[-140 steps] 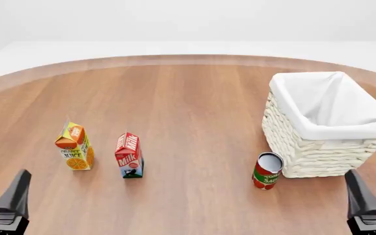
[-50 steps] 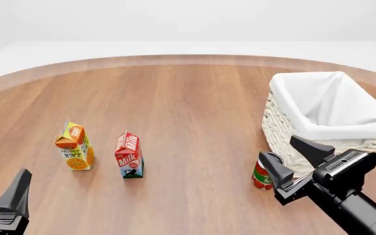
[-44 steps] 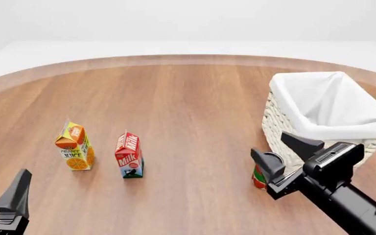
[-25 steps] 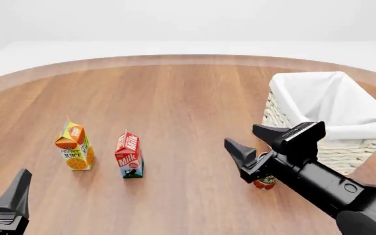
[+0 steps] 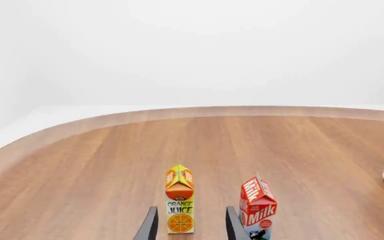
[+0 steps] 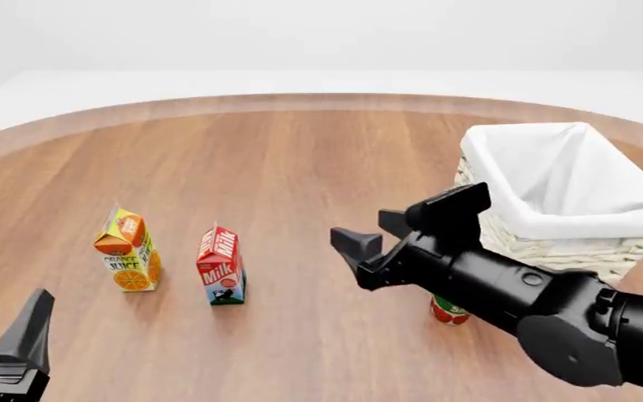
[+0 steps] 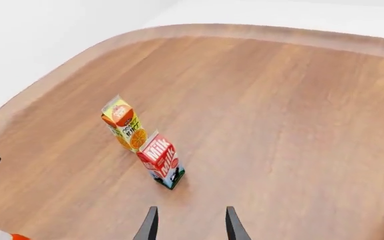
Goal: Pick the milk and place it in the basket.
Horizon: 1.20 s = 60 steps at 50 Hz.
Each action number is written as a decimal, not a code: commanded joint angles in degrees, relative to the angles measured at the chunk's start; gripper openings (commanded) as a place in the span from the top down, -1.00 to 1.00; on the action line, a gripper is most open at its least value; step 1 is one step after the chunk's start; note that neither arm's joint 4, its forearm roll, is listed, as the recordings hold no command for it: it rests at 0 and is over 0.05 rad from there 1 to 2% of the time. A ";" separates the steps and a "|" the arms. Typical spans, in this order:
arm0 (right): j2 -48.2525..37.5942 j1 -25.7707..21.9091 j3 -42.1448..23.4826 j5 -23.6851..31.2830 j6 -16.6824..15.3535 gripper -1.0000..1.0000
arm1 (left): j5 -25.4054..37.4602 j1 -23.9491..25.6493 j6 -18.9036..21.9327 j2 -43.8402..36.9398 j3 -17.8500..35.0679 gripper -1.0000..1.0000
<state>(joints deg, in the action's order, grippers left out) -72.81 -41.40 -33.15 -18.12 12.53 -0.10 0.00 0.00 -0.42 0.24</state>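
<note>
Milk [image 6: 221,268] stands upright, well left of the right gripper [image 6: 375,237], whose fingers are spread, empty.

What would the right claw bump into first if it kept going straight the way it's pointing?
Probably the milk carton: in the right wrist view it stands just ahead of the open right claw, slightly off its centreline, so the claw might slip past.

Milk carton [image 6: 221,268]: red top, white lettering, blue-and-white base. Juice carton [image 6: 130,251]: orange and yellow. Basket [image 6: 522,251]: white wicker, white cloth lining. Can [image 6: 447,310]: red. Table [image 6: 299,167]: brown wood grain.
</note>
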 commanded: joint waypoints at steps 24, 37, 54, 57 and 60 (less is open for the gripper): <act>-3.91 -4.84 -18.71 19.16 11.24 -1.00 | 0.00 0.00 0.00 0.00 0.00 -1.00; -6.68 -4.59 -23.20 20.44 16.23 -1.00 | 0.00 0.00 0.00 0.00 0.00 -1.00; -12.60 -5.20 -26.98 19.31 21.45 -1.00 | 0.00 0.00 0.00 0.00 0.00 -1.00; -13.82 -5.16 -27.81 19.28 21.91 -1.00 | 0.00 0.00 0.00 0.00 0.00 -1.00; -15.07 -4.92 -28.80 19.22 22.18 -1.00 | 0.00 0.00 0.00 0.00 0.00 -1.00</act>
<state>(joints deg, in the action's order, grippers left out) -84.49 -46.43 -59.20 1.06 32.87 -0.10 0.00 0.00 -0.42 0.24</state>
